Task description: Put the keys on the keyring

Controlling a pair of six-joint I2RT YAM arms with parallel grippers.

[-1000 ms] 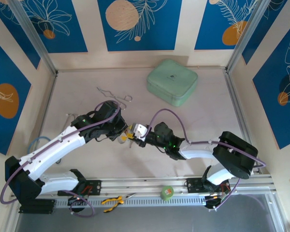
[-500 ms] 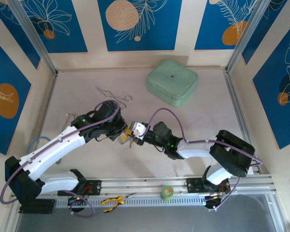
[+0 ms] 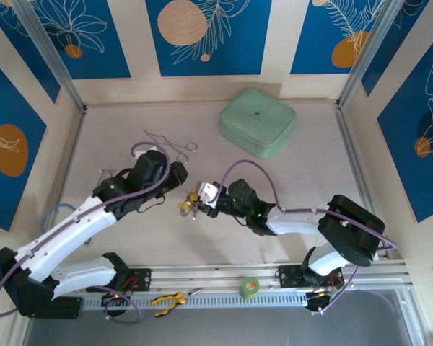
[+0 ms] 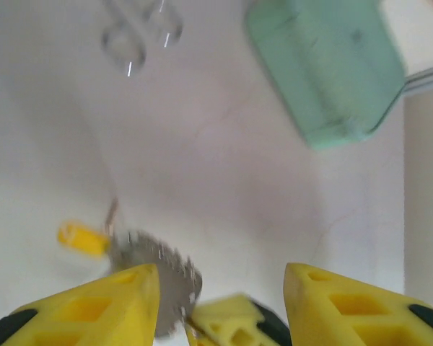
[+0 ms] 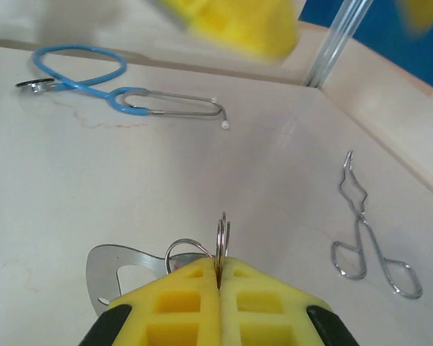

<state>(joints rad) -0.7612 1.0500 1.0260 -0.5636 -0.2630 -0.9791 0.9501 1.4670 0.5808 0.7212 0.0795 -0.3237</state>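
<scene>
A pale table bears a green case at its far side. At mid-table the left gripper stands with fingers apart and empty, just beside the right gripper, which is pinched tight on the keyring. A yellow-tagged key juts out alongside.
</scene>
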